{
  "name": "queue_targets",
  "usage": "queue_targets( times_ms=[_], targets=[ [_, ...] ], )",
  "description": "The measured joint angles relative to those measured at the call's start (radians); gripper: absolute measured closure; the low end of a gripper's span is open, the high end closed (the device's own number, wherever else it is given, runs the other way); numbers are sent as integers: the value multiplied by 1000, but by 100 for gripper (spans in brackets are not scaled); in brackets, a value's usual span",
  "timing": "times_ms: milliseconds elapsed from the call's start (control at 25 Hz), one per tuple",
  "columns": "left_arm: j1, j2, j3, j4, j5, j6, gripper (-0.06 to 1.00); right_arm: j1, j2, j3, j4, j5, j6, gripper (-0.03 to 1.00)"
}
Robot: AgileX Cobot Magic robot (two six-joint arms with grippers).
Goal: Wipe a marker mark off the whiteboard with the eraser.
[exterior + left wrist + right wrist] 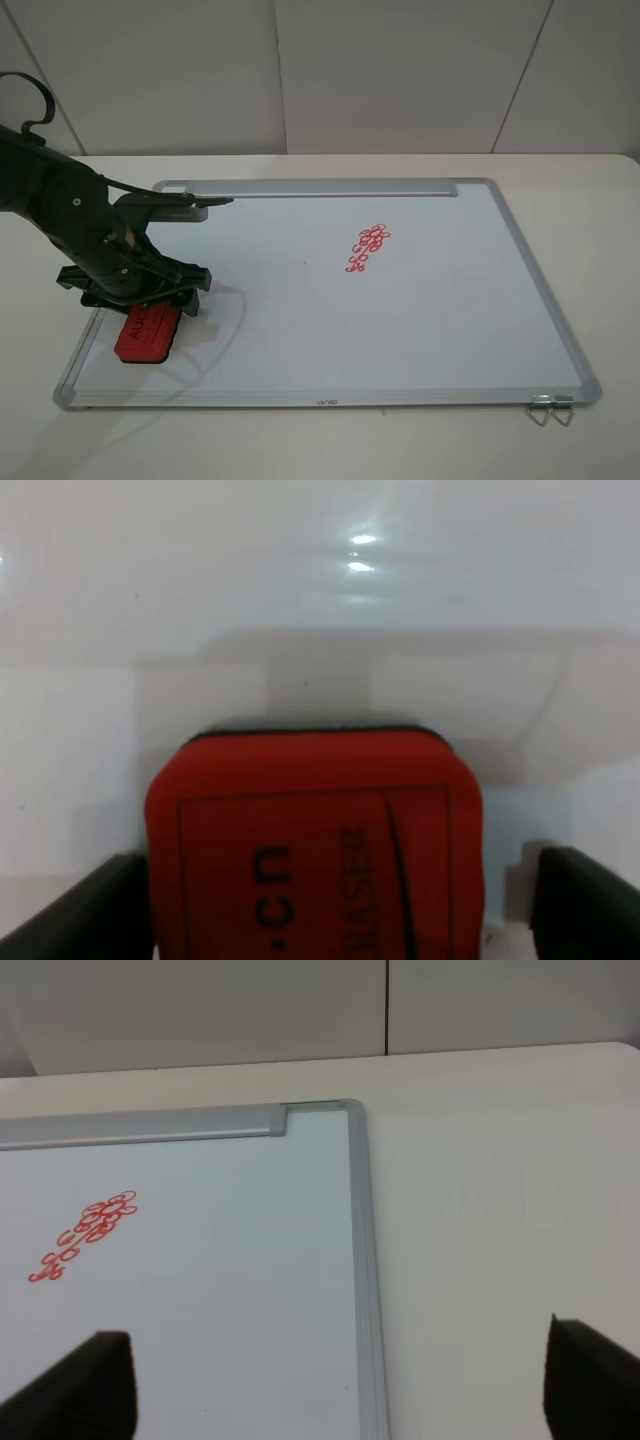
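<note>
So the whiteboard (420,320) is lying flat on the pale table (600,440), silver tray strip (320,187) along the far edge. The red eraser (147,333) sits on the board down in the near-left corner, felt side down, lettering facing up. The left gripper (140,290) is right over it, and from the wrist cam the two dark fingers (70,910) stand on either side of the block, the left one right up against it and a clear gap only on the right, so jaws wide apart and not squeezing anything, as far as I can see.

Only drawing I can spot on the board is the red cluster of tiny loops (369,246) a bit right of the middle, well apart from the eraser. No apple outline visible, though the left arm (60,215) covers a chunk of the left side, so can't say what's under there.

A wire clip thing (550,408) hangs off the near-right corner. The right gripper (340,1390) shows only in its own cam, fingers spread wide over the board's right edge, holding nothing.
</note>
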Motion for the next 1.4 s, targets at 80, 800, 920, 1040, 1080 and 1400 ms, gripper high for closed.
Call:
queue_targets(
  times_ms=[80, 800, 920, 1040, 1080, 1400],
  targets=[
    [0, 0, 0, 0, 0, 0, 18, 0, 0, 0, 0, 0, 0, 24],
    [0, -444, 5, 66, 121, 31, 18, 0, 0, 0, 0, 0, 0, 24],
    [0, -604, 5, 76, 173, 33, 18, 0, 0, 0, 0, 0, 0, 24],
    [-6, -754, 6, 89, 209, 40, 18, 0, 0, 0, 0, 0, 0, 24],
    [-11, -796, 6, 92, 222, 45, 18, 0, 0, 0, 0, 0, 0, 24],
    [-25, -1110, 77, 112, 290, 131, 18, 0, 0, 0, 0, 0, 0, 24]
  ],
)
